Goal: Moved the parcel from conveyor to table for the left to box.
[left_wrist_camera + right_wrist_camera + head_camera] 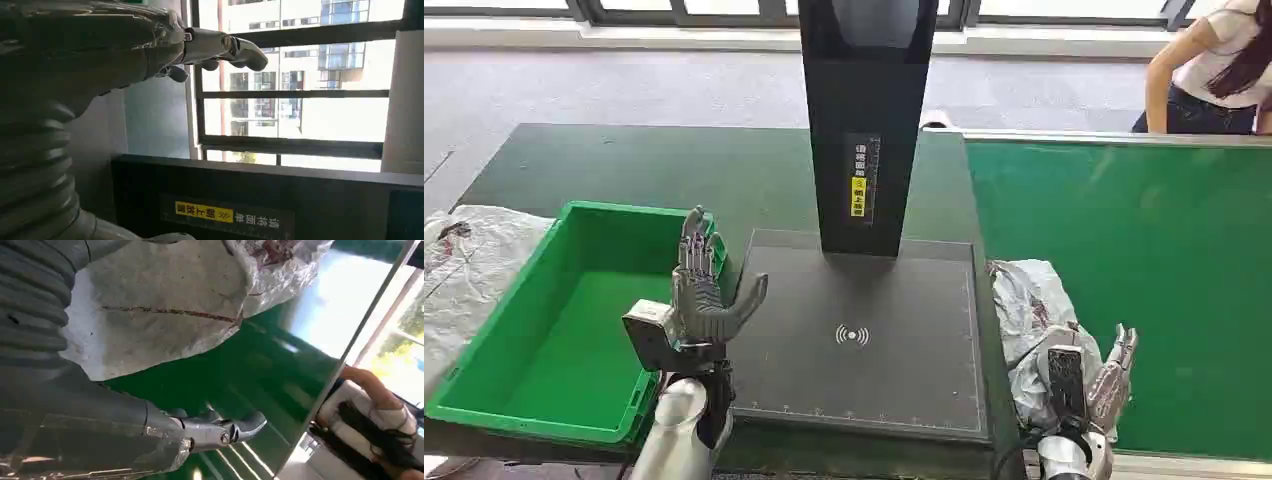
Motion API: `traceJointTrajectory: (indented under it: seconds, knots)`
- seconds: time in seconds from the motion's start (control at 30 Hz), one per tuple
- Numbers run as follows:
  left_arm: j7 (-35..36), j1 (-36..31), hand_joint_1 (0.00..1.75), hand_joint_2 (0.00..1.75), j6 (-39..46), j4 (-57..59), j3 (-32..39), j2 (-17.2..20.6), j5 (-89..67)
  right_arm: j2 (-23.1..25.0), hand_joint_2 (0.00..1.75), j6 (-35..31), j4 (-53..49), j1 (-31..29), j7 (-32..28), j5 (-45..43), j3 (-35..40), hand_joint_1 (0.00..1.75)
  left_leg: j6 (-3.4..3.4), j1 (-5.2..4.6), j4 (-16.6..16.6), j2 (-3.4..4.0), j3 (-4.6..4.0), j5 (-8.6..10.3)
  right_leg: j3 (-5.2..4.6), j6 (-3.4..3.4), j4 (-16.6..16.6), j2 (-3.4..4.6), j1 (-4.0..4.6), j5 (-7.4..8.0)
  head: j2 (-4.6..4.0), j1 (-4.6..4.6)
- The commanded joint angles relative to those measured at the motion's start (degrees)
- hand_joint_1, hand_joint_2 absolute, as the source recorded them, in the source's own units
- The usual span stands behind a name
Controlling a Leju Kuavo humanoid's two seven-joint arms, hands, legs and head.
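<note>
Grey and crinkly, the parcel (pixel 1034 320) lies on the green conveyor (pixel 1164 270) at its edge, not on the tabletop (pixel 754 170) yet. My right hand (pixel 1104 385) is just beside it, fingers spread, holding nothing. My left hand (pixel 707 290) waits released by the green box (pixel 514 320).

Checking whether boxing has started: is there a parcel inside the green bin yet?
No. In the head view the green bin is bare inside, and the parcel lies on the conveyor by the right hand.
</note>
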Motion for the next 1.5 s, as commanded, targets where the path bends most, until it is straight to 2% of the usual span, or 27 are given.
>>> traceJointTrajectory:
  seconds: [0.03,0.13,0.23,0.3,0.53,0.57,0.6,0.7,0.9,1.03,1.33,1.5]
  knots:
    - [0.13,4.39,0.0,1.75,1.7,-1.27,1.16,-1.23,0.95,-0.58,1.75,1.2,7.78,-3.01,0.44,-1.59,-2.81,0.0,0.04,-0.04,-0.17,0.12,0.19,0.0,0.15,0.0,-0.15,0.09,-0.03,0.02,0.0,0.0]
    - [0.13,5.04,0.0,1.75,1.43,-1.74,0.96,-1.22,0.74,0.58,1.75,1.22,8.42,-4.84,3.35,-0.32,-2.04,0.0,0.03,-0.05,-0.15,0.28,0.16,-0.02,0.07,0.0,-0.11,0.26,-0.04,0.05,0.0,0.02]
    - [0.13,4.09,0.0,1.75,0.13,-0.21,0.86,-1.76,0.26,0.09,1.75,3.32,6.93,-3.22,7.92,1.67,-1.82,0.0,0.03,-0.03,-0.17,0.24,0.16,0.0,0.11,-0.01,-0.14,0.22,-0.02,0.06,0.0,0.0]
    - [0.13,3.71,0.0,1.75,0.23,0.16,0.97,-1.9,0.11,-0.04,1.75,3.92,6.13,-2.37,7.96,1.76,-2.1,0.0,0.02,-0.01,-0.09,0.03,0.09,0.0,0.1,0.0,-0.08,0.01,0.0,0.0,0.0,0.0]
    - [0.13,3.71,0.0,1.75,0.23,0.16,0.97,-1.9,0.11,-0.04,1.75,3.92,6.13,-2.37,7.96,1.76,-2.1,0.0,0.07,-0.05,-0.36,0.12,0.27,0.09,0.24,-0.01,-0.34,0.06,-0.04,0.1,0.0,0.0]
    - [0.13,3.71,0.0,1.75,-0.03,0.21,1.02,-1.84,0.18,-0.08,1.75,4.19,6.34,-2.46,8.65,2.25,-1.93,1.19,0.04,-0.03,-0.13,0.07,0.12,0.01,0.11,-0.01,-0.12,0.03,-0.02,0.01,0.0,0.0]
    - [0.13,3.64,0.0,1.75,-0.22,0.41,1.1,-1.89,0.02,-0.1,1.75,5.14,6.27,-2.17,10.26,3.11,-2.1,1.75,0.05,-0.04,-0.26,0.09,0.2,0.06,0.18,-0.01,-0.25,0.04,-0.03,0.06,0.0,0.0]
    - [0.13,3.62,0.0,1.75,-0.27,0.54,1.25,-1.8,0.02,-0.25,1.75,8.09,7.64,-2.13,14.78,6.38,-2.19,1.75,0.04,-0.02,-0.1,0.05,0.1,0.01,0.08,-0.01,-0.09,0.02,-0.01,0.01,0.0,0.0]
    - [0.13,3.21,0.0,1.75,-0.77,0.61,1.2,-1.81,-0.16,0.01,1.75,10.48,8.48,-2.41,17.35,8.23,-3.2,1.75,0.03,0.0,-0.09,0.05,0.1,0.0,0.09,0.0,-0.09,0.02,0.01,0.0,0.0,0.0]
    - [0.13,2.99,0.0,1.75,-0.98,0.94,1.11,-1.87,-0.33,0.06,1.75,10.94,7.94,-2.15,17.44,8.39,-3.3,1.75,0.08,-0.06,-0.44,0.09,0.32,0.12,0.29,-0.01,-0.42,0.02,-0.04,0.12,0.0,0.02]
    - [0.13,3.11,0.0,1.75,-1.02,0.82,1.28,-2.04,-0.42,0.8,1.75,11.71,5.13,-1.27,17.62,9.26,-4.1,1.75,0.04,-0.02,-0.17,0.03,0.16,0.03,0.14,-0.01,-0.15,-0.01,0.01,0.01,0.0,0.0]
    - [0.13,3.66,0.0,1.75,-0.79,0.25,1.65,-2.23,-0.57,2.55,1.75,9.13,0.5,-0.13,13.56,8.89,-6.02,1.75,0.05,-0.02,-0.2,0.07,0.18,0.02,0.15,-0.01,-0.18,0.02,0.02,0.02,0.0,0.0]
